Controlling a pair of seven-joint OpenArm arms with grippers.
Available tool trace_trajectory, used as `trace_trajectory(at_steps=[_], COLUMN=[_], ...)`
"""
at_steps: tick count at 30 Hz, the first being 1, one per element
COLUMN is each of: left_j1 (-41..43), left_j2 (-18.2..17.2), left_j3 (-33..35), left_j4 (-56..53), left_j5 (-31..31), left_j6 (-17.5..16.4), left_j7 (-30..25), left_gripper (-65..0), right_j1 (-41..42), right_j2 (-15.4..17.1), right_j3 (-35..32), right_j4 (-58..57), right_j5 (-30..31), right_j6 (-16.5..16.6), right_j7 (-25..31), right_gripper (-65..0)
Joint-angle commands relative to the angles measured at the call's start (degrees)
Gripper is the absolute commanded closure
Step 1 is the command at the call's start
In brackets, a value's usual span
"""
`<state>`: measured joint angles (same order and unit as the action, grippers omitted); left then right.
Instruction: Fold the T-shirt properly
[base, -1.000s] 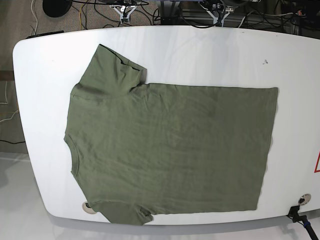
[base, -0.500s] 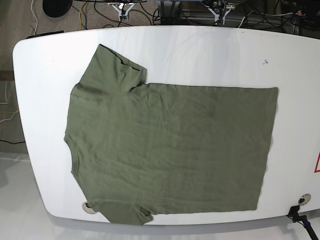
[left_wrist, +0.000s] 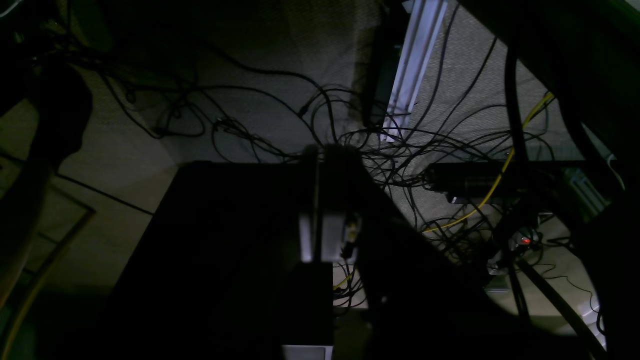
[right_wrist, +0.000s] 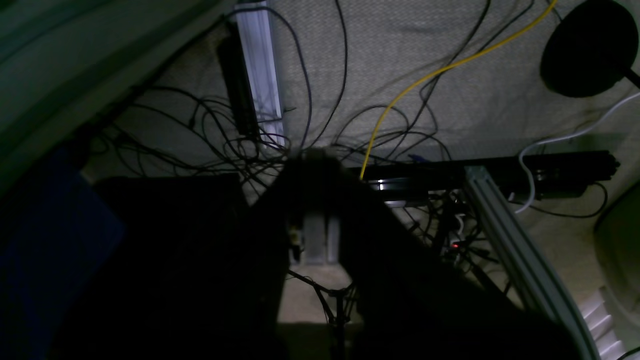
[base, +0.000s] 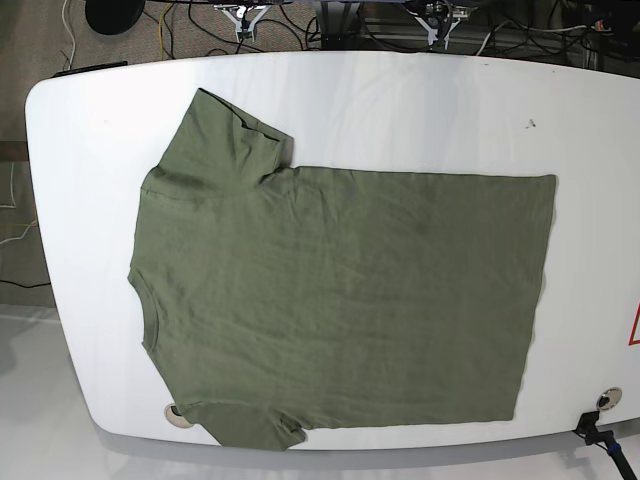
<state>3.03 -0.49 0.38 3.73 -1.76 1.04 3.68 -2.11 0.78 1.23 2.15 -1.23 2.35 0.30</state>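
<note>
shirt: we see the T-shirt (base: 340, 300) spread flat on the white desk (base: 420, 100), neckline toward the base view's left, hem toward its right; one sleeve reaches the near edge | left pincer (left_wrist: 322, 155): closed, empty, over floor cables (left_wrist: 400, 150) | right pincer (right_wrist: 317, 160): closed, empty, off the desk

tabletop (base: 420, 100): white, rounded corners, small dark speck near far right | round grommet (base: 608, 398) at near right edge, another (base: 177, 413) at near left | floor: tangled black cables (left_wrist: 380, 145), yellow cable (right_wrist: 425, 75), pale aluminium rail (right_wrist: 260, 70) | round dark base (right_wrist: 585, 47) on carpet | red-edged sign (base: 634, 325) at right edge
</note>
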Motion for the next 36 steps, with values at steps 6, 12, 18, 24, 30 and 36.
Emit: trace_trajectory(at_steps=[6, 12, 18, 24, 30, 36], left_j1=[7.69, 16.99, 22.4, 29.43, 37.9, 46.23], left_j2=[-4.13, -7.66, -8.91, -10.27, -10.65, -10.77], left_j3=[0.9, 3.44, 3.86, 2.68, -1.6, -5.19], left_j4=[9.89, 22.92, 33.61, 42.9, 53.82, 68.09], left_j5=[-0.17, -0.51, -2.41, -3.6, -2.98, -2.36], left_j6=[-0.1, -0.4, -0.4, -3.34, -6.33, -5.17], left_j7=[4.04, 3.8, 4.3, 4.88, 5.98, 7.8], left_gripper=[-1.3, -1.1, 0.0, 0.0, 0.0, 0.0], right_j1=[-2.77, -9.44, -10.14, -16.77, -29.66, -39.03], right_j2=[2.11, 4.42, 5.64, 7.31, 7.81, 8.2], right_j3=[0.29, 0.31, 0.48, 0.55, 1.23, 1.53], right_j4=[0.36, 9.85, 8.41, 14.66, 31.02, 44.09], right_j5=[-0.08, 0.18, 0.28, 0.19, 0.53, 0.23], right_j6=[-0.01, 0.55, 0.58, 0.85, 0.72, 0.53], right_j7=[0.29, 0.41, 1.89, 3.11, 3.1, 2.82], right_gripper=[0.0, 0.0, 0.0, 0.0, 0.0, 0.0])
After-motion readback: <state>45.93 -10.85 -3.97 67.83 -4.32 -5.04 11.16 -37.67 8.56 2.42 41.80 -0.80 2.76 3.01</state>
